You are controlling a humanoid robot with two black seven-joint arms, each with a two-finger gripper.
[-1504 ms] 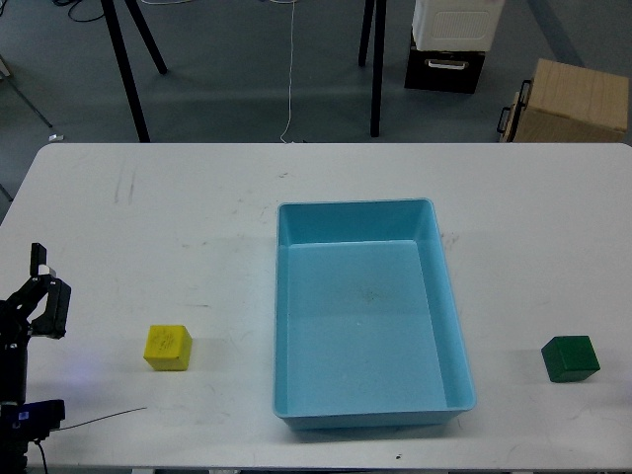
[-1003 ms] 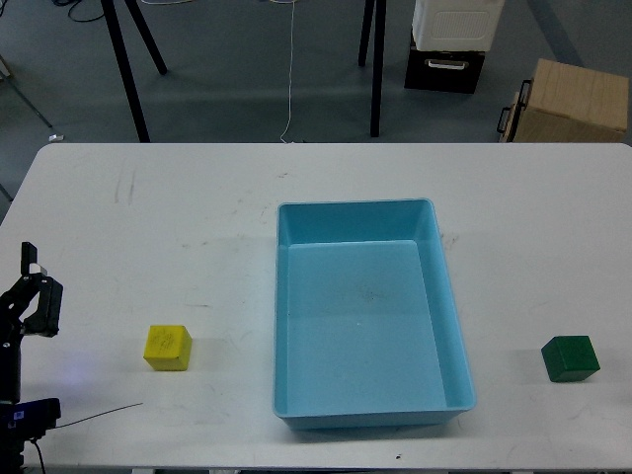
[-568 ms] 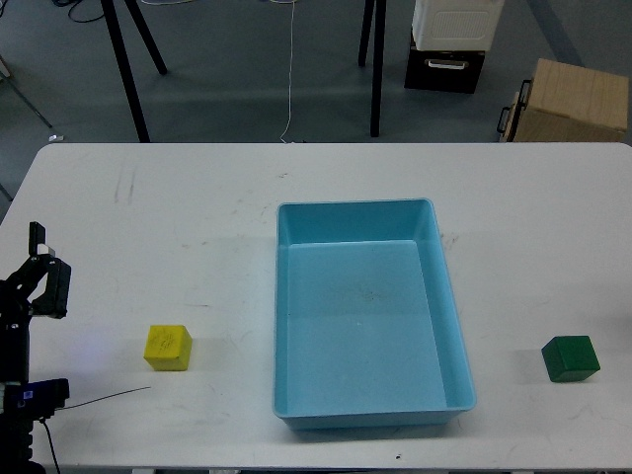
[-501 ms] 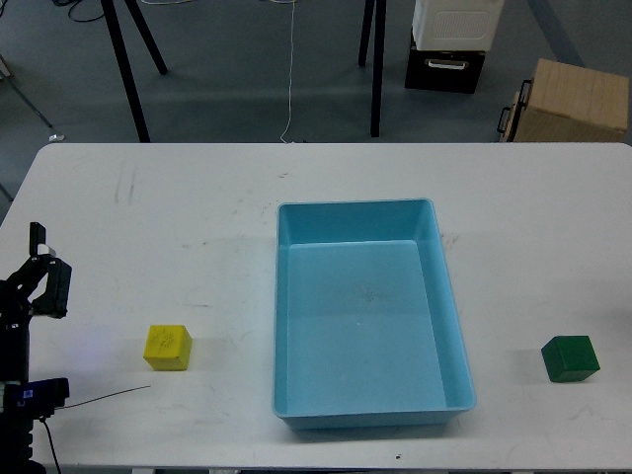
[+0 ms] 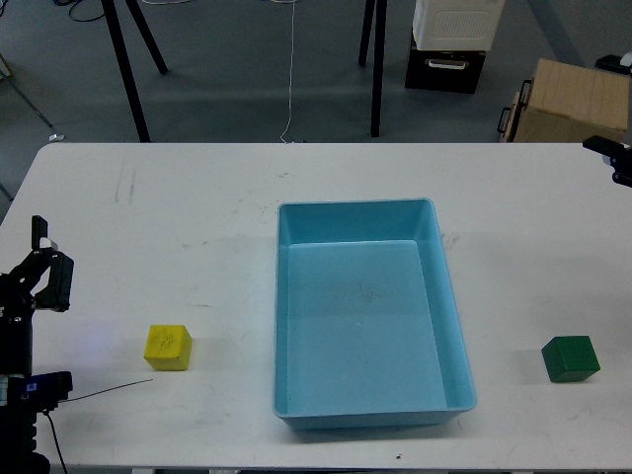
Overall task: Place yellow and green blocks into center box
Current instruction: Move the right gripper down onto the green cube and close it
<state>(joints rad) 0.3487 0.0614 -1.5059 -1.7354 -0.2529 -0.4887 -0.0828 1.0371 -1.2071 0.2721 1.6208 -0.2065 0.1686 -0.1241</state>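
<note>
Fingers of the left gripper [image 5: 44, 259] stand a little apart at the bench's left edge, holding nothing; since a second ago they have only bobbed slightly and are no nearer the yellow block [image 5: 168, 348], which sits untouched near the front-left part of the bench [image 5: 178, 217], to the gripper's right and toward the front. What is new is at the far right edge: a dark piece of the right gripper [image 5: 612, 158] has just come into view where nothing showed half a second ago. Too little of it shows to tell whether its fingers are open or closed. The green block [image 5: 570, 358] lies near the front-right edge, well apart from that arm and unmoved. Between the blocks, the light-blue tray [image 5: 279, 326] is empty. Both blocks are still to be picked, and the right arm's arrival suggests, as a judgement, that an approach to the green one may be starting.
</note>
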